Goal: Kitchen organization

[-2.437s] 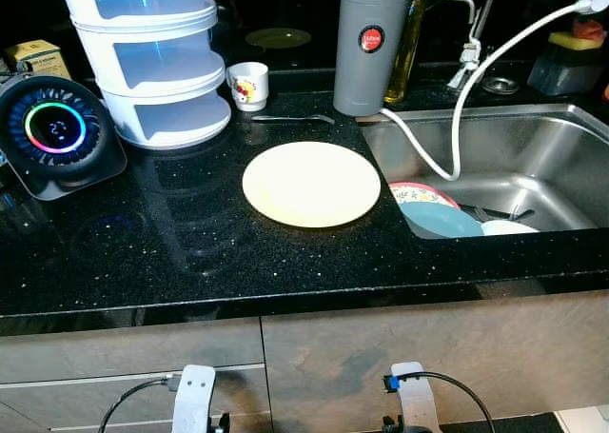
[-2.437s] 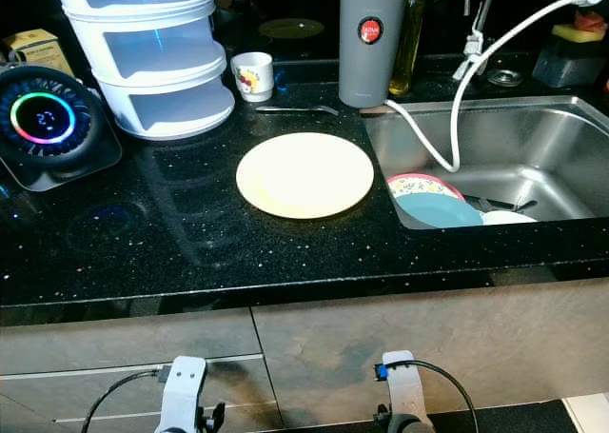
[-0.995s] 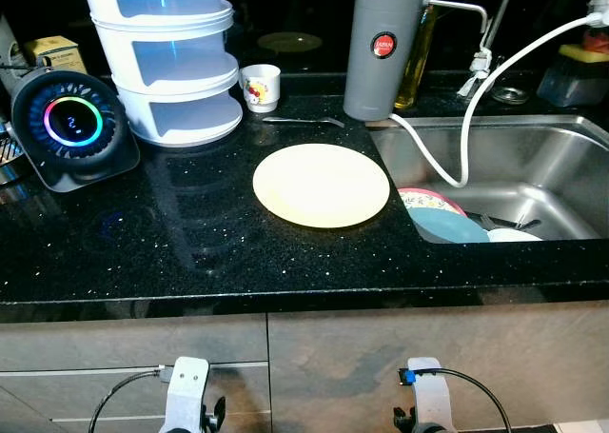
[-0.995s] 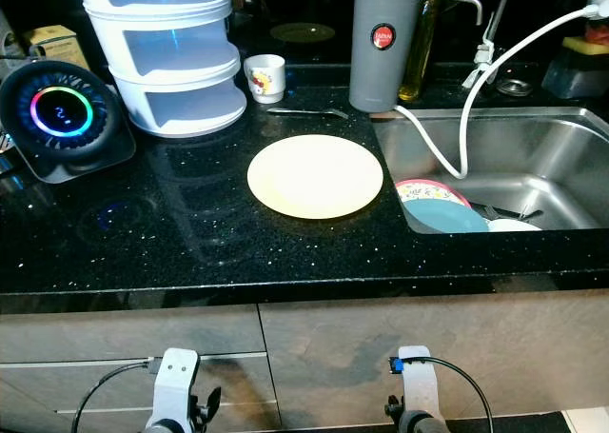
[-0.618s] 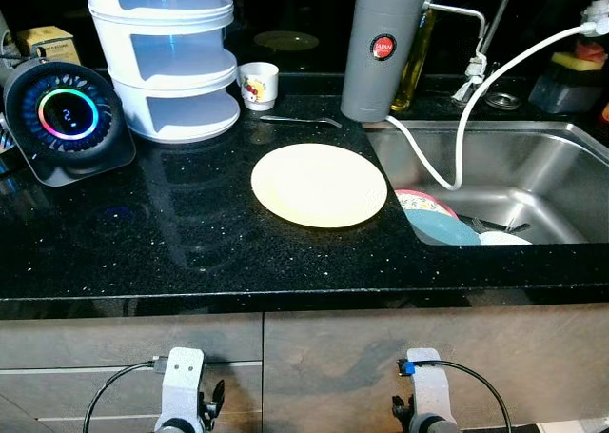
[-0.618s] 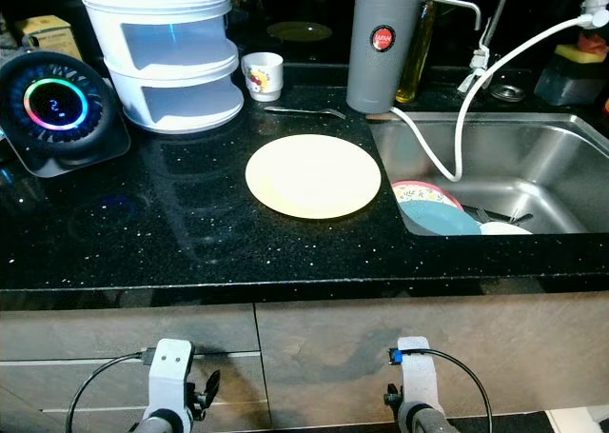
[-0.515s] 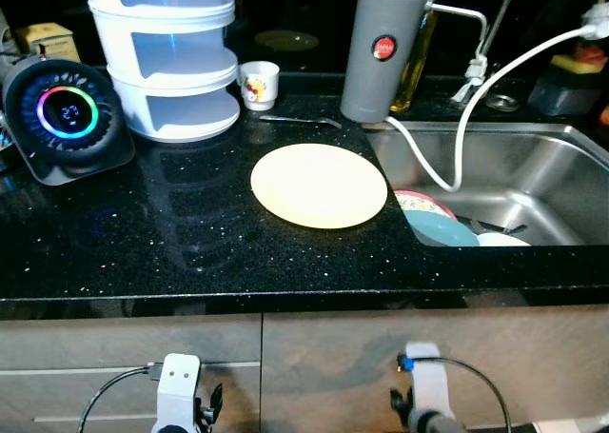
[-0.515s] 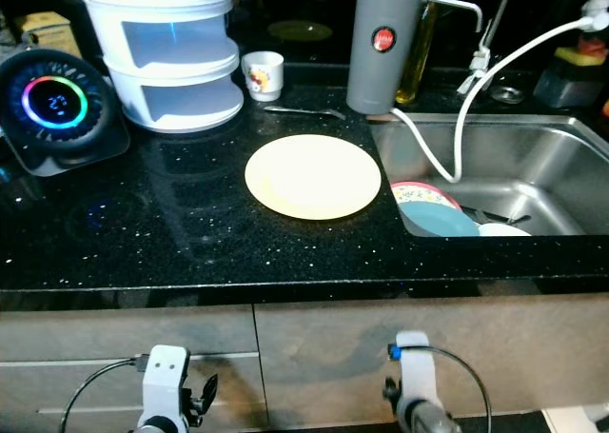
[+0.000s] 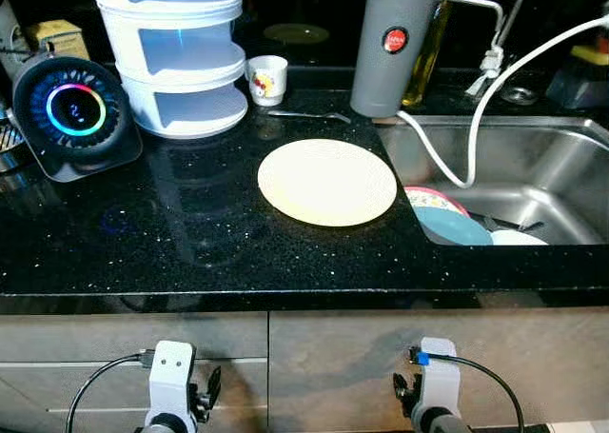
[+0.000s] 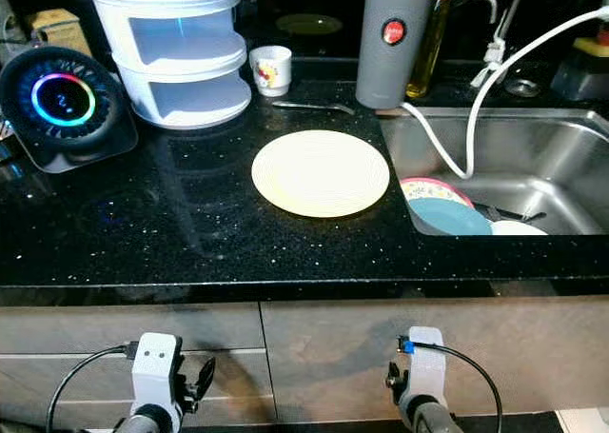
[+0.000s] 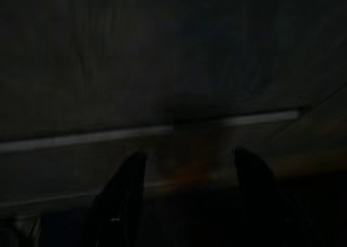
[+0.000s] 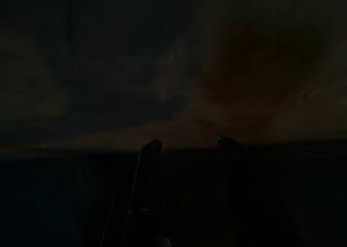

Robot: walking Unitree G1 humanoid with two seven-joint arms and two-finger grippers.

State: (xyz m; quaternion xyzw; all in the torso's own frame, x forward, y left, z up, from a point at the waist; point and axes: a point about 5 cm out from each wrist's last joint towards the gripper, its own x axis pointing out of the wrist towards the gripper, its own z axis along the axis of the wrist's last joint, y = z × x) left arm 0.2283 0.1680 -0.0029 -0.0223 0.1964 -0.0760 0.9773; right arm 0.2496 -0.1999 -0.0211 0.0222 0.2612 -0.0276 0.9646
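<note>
Home kitchen: black speckled stone countertop (image 9: 190,233) over grey-brown cabinet fronts (image 9: 362,347), w/ a stainless steel sink (image 9: 542,167) set in at the right. Sink holds stacked dishes incl. a blue plate (image 9: 455,227); a round pale-yellow plate (image 9: 327,182) lies on the counter. At the back: small white printed cup (image 9: 267,79), metal spoon (image 9: 304,116), tall grey cylinder w/ red badge (image 9: 388,45), stacked white plastic tiered containers (image 9: 179,52).

A pale yellow plate (image 9: 327,182) lies flat on the black countertop (image 9: 143,233) (just beside the sink (image 9: 533,167), where pink, blue and white dishes (image 9: 447,219) lie stacked).
</note>
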